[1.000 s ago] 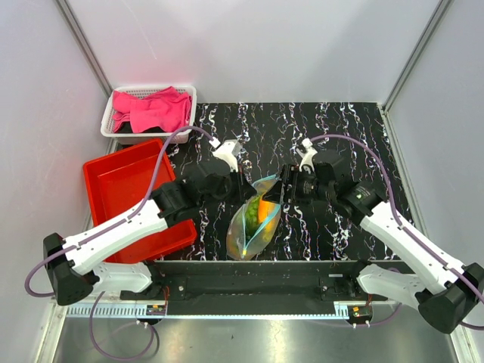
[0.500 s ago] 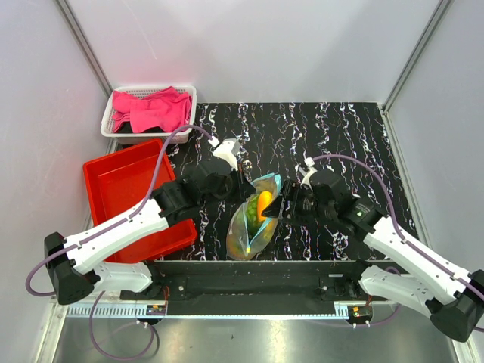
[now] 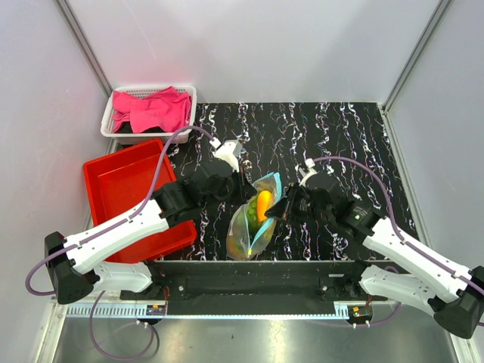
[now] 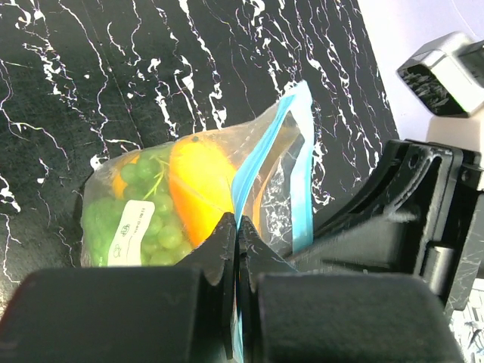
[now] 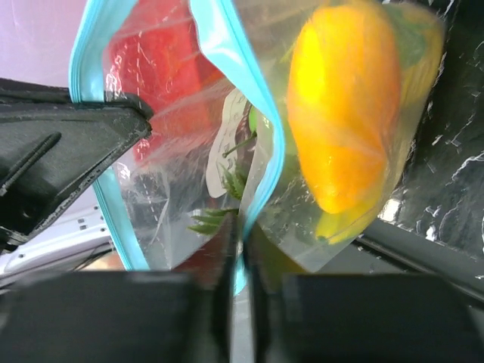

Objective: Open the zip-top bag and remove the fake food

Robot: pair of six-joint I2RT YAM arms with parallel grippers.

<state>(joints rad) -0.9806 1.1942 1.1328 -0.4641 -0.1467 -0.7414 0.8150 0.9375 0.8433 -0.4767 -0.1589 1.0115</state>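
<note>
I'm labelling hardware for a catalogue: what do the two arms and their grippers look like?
The left arm and right arm have white shell links, black joints and bases, and a lilac cable each. The left gripper and right gripper have blocky matte black fingers.

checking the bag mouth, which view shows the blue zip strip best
Right wrist: the zip strip fills the frame, its two sides parted. Left wrist shows it edge-on, running into the left gripper. Top view gives only a thin blue edge.
</note>
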